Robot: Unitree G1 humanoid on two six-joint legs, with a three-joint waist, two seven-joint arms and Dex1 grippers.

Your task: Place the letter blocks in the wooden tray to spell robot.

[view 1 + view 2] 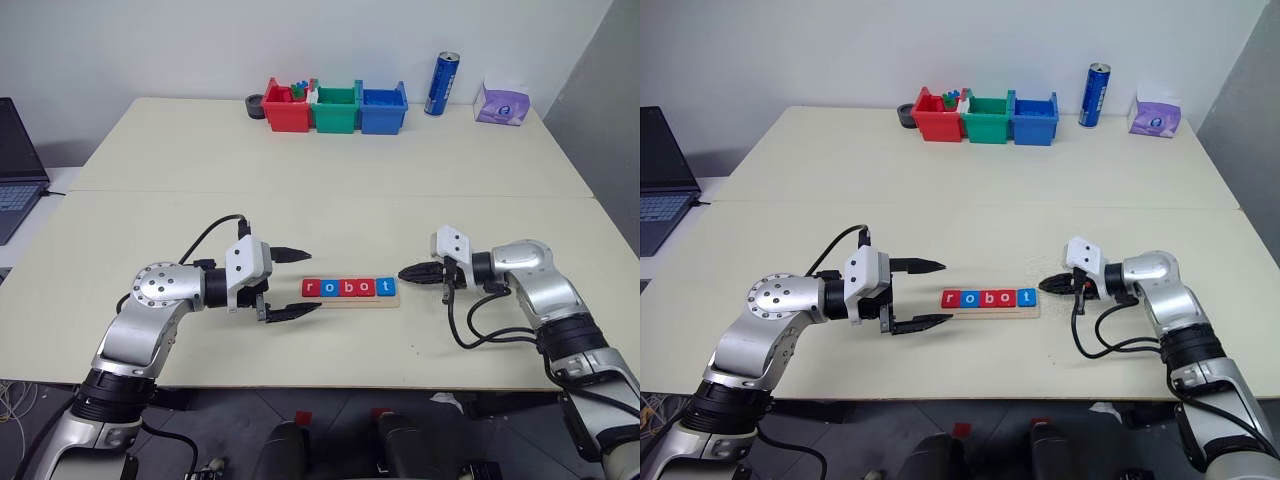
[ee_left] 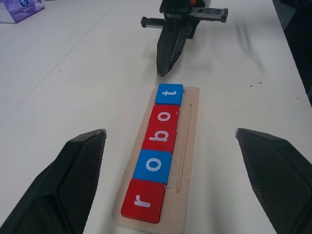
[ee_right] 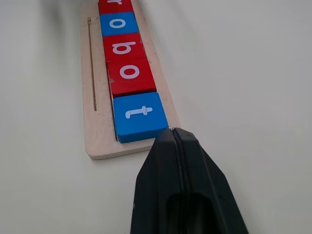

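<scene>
The letter blocks (image 1: 349, 288) lie in a row in the wooden tray (image 1: 352, 301) near the table's front edge and read r, o, b, o, t. The colours run red r (image 2: 144, 201), blue o (image 2: 153, 166), red b (image 2: 160, 138), red o (image 2: 165, 117), blue t (image 3: 139, 115). Just left of the tray's r end, my left gripper (image 1: 296, 282) stands open and empty. My right gripper (image 1: 404, 272) is shut on nothing, its tip close to the t end of the tray.
Red (image 1: 284, 107), green (image 1: 335, 107) and blue (image 1: 382, 107) bins stand in a row at the table's far edge. A blue can (image 1: 441, 84) and a purple tissue pack (image 1: 501, 104) are to their right. A laptop (image 1: 15, 165) sits off to the left.
</scene>
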